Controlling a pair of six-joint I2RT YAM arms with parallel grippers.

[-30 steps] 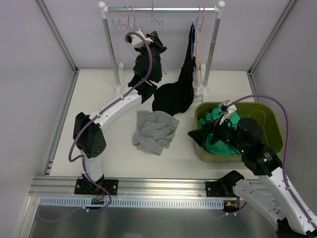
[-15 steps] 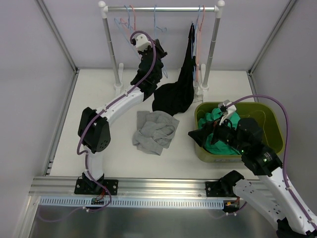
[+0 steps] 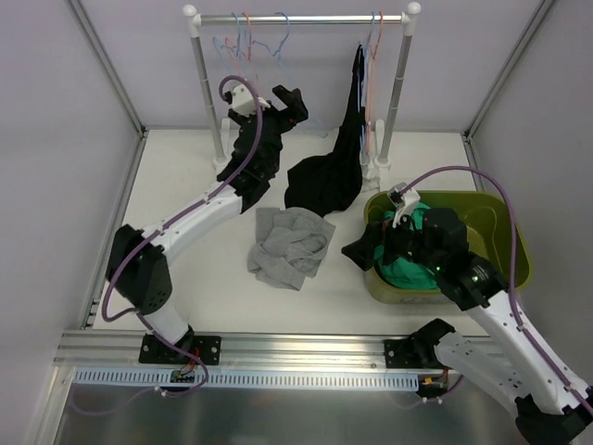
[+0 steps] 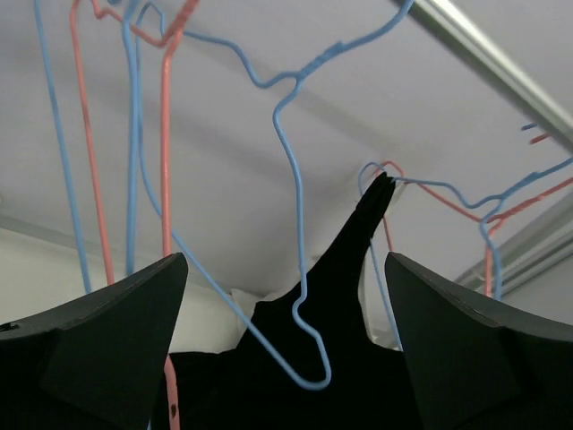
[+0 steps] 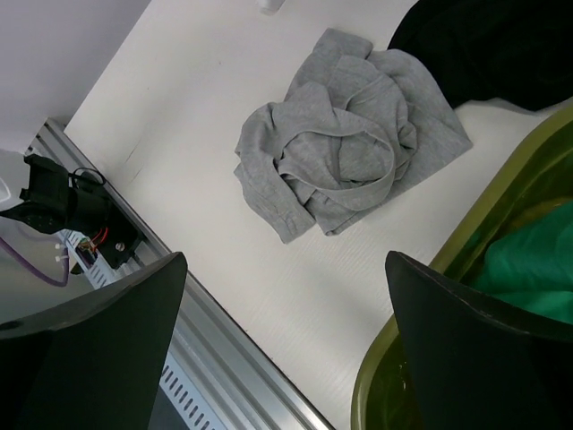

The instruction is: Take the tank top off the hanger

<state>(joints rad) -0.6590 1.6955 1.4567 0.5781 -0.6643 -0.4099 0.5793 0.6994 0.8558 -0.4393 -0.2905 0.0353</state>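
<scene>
Your left gripper (image 3: 289, 99) is spread wide, empty, by the bare hangers (image 3: 243, 39). The black tank top (image 3: 345, 148) hangs on its hanger (image 3: 374, 42) at the right end of the rail (image 3: 296, 18). Your right gripper (image 3: 357, 250) is spread too, beside the bin (image 3: 514, 232).

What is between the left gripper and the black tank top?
Left wrist view: a blue wire hanger hangs between the open left gripper and the black tank top beyond.

1. The top camera looks steeply down from 6 o'clock, with the rail (image 3: 301, 17) at 12 o'clock.
2. The left wrist looks about level, with a blue hanger (image 4: 294, 224) close in front.
3. The right wrist looks down on the grey garment (image 5: 345, 170), which the top view (image 3: 289, 246) also shows.
</scene>
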